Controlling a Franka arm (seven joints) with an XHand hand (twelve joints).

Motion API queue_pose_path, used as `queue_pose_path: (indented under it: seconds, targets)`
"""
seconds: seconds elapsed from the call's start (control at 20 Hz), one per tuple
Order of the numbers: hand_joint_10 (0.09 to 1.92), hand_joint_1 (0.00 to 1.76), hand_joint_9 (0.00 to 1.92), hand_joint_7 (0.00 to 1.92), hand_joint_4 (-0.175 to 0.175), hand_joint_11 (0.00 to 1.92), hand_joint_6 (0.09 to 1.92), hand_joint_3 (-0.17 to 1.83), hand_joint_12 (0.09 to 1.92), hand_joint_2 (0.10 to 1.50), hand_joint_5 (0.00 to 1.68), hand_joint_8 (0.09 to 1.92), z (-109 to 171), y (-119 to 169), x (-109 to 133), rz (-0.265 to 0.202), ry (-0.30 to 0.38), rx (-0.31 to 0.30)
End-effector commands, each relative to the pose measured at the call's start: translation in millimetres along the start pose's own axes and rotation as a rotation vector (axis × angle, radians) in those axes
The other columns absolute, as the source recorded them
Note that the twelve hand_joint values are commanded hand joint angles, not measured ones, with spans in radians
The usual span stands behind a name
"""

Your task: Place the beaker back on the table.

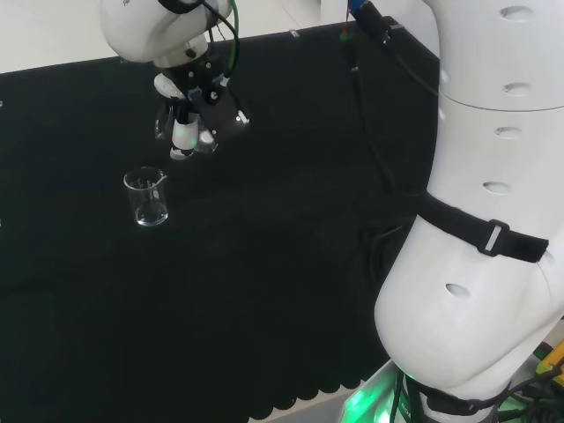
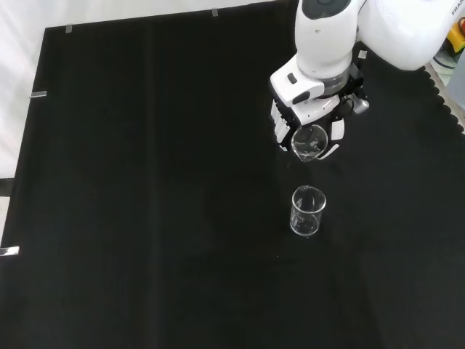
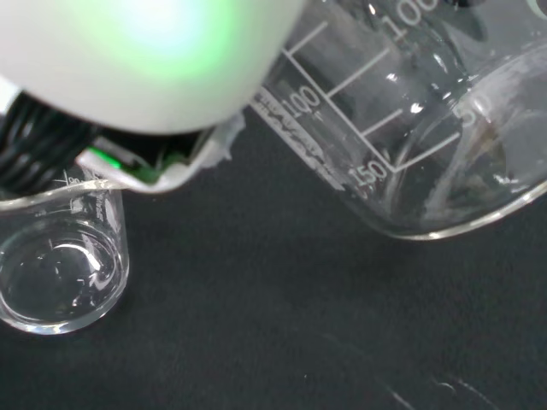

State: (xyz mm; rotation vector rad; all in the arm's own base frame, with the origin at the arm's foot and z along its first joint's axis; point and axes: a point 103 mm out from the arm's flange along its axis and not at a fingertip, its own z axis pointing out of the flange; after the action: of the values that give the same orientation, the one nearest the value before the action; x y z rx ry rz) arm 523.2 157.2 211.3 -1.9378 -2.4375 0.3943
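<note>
Gripping a clear glass beaker (image 2: 310, 142), the black and white hand (image 2: 309, 123) has its fingers curled round the vessel and holds it tilted in the air above the black cloth (image 2: 145, 218). In the front view the held beaker's open mouth faces the camera, and it hangs just above a second clear beaker (image 2: 307, 211), which stands upright on the cloth with a small pouring lip at its rim. In the head view the standing beaker (image 1: 146, 196) sits below and left of the hand (image 1: 189, 115), clearly apart from it. Close up, the wrist view shows white graduation lines and numbers printed on the held beaker's (image 3: 410, 128) smooth wall; the marks 50 and 100 can be read. That view also shows the standing beaker (image 3: 60, 265) from above, with faint white marks near its rim, too small to read. The cloth looks matte and softly woven.
</note>
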Motion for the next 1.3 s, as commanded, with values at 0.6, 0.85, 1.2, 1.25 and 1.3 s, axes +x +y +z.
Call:
queue_pose_path:
  seconds: [0.6, 0.85, 1.2, 1.25, 1.3]
  targets:
    - [0.73, 1.31, 1.67, 1.27, -0.175, 1.42, 0.93, 0.99, 0.70, 0.50, 1.20, 0.90, 15, -4, -10, -0.018, 0.078, -0.047]
    - [0.73, 1.31, 1.67, 1.27, -0.175, 1.42, 0.93, 0.99, 0.70, 0.50, 1.20, 0.90, 25, -4, -15, -0.009, 0.136, -0.070]
    - [0.73, 1.31, 1.67, 1.27, -0.175, 1.42, 0.93, 0.99, 0.70, 0.50, 1.20, 0.90, 36, -4, -29, 0.013, 0.266, -0.104]
    - [0.73, 1.31, 1.67, 1.27, -0.175, 1.42, 0.93, 0.99, 0.70, 0.50, 1.20, 0.90, 38, -4, -29, 0.015, 0.284, -0.111]
    - [0.73, 1.31, 1.67, 1.27, -0.175, 1.42, 0.93, 0.99, 0.70, 0.50, 1.20, 0.90, 40, -4, -32, 0.019, 0.312, -0.110]
